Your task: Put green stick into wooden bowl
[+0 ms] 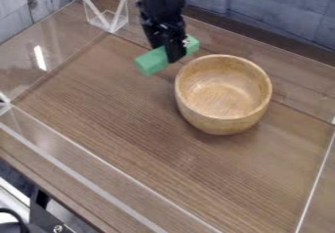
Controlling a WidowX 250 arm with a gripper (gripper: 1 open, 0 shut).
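The green stick (157, 59) is a small bright-green block, held tilted above the table just left of the wooden bowl (224, 92). My gripper (169, 49) points down from the top of the view, its black fingers shut on the middle of the stick. The stick's right end shows behind the fingers near the bowl's upper-left rim. The bowl is round, light tan, thick-rimmed, and its hollow holds nothing.
A dark wooden table (118, 129) lies under a clear plastic enclosure with raised walls (53, 149) at the front and left. A clear triangular bracket (105, 17) stands at the back left. A grey wall runs behind.
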